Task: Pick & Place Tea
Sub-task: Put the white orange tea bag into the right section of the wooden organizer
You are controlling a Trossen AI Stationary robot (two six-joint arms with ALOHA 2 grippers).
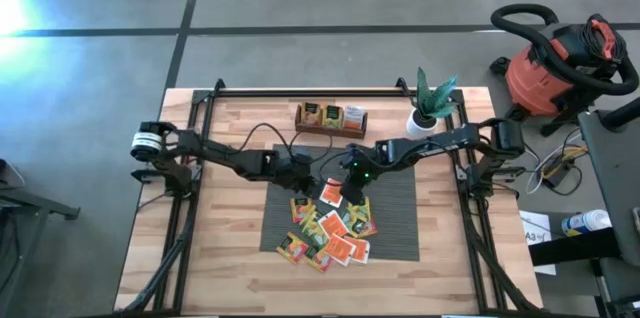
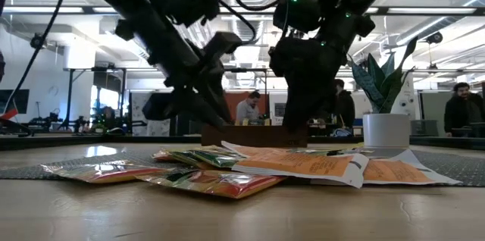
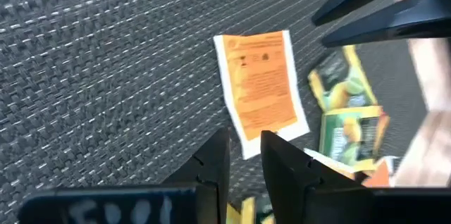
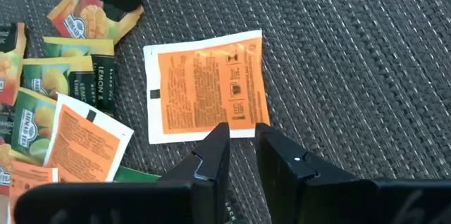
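Here, closest to me, my right gripper (image 4: 236, 136) hangs over the edge of one orange sachet (image 4: 206, 86), its fingers only a narrow slit apart and holding nothing. My left gripper (image 3: 244, 146) hovers at the same sachet from the other side, its fingers just as nearly closed and empty. That sachet lies flat on the grey ribbed mat (image 1: 400, 193), a little apart from the rest of the tea (image 1: 328, 233), which sits heaped on the mat. Farther off on the table are the wooden tray (image 1: 330, 118) and a potted plant (image 1: 430, 103). I judge this to be the reach before the pick: next I must open wider, settle on the sachet's edge and pinch, with only one arm committing.
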